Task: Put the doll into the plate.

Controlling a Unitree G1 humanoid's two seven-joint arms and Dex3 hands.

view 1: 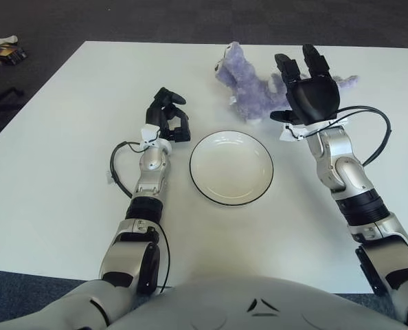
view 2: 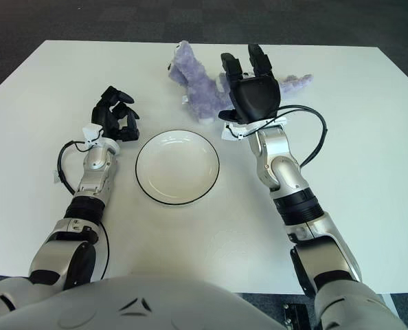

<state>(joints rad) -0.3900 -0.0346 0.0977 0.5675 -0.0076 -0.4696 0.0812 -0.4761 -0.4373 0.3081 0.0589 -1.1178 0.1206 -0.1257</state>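
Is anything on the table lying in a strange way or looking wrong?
Only the doll: it lies tipped over on its side behind the plate. The right hand hovers open over it; the left hand shows left of the plate. Nothing looks spilled or broken.

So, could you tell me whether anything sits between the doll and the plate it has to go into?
Nothing visible does. The purple doll lies just beyond the plate, with only bare table between them. The right hand, fingers spread, shows over the doll's right part, and the left hand is curled left of the plate.
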